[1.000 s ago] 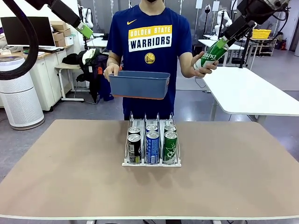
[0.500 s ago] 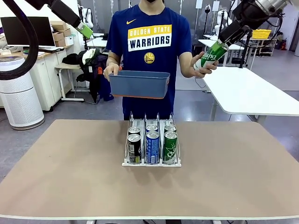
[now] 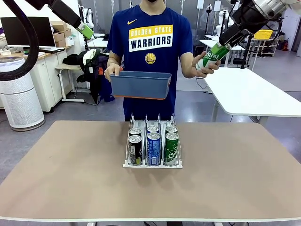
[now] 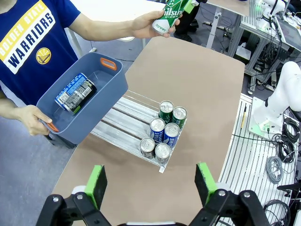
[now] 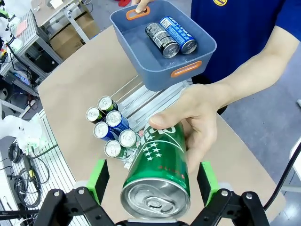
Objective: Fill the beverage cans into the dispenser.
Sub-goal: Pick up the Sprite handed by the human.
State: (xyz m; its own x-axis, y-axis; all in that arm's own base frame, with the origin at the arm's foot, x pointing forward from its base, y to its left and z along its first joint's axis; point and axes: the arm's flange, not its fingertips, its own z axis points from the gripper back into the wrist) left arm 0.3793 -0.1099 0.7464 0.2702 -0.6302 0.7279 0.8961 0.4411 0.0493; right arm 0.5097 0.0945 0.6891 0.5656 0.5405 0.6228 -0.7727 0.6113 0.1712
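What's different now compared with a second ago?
The robot's open right hand edged slightly leftward in the front view, keeping its fingers around the top of the green drink can that the person's hand holds out. Nothing was gripped or released. The blue-grey plastic bin, the white wire rack with its six cans, and the raised, open left hand stayed put.

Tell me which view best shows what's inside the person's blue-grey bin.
Right wrist view: it looks down into the bin, where a black can and a blue can lie side by side. Left wrist view sees them overlapping; front view faces the wall, contents hidden.
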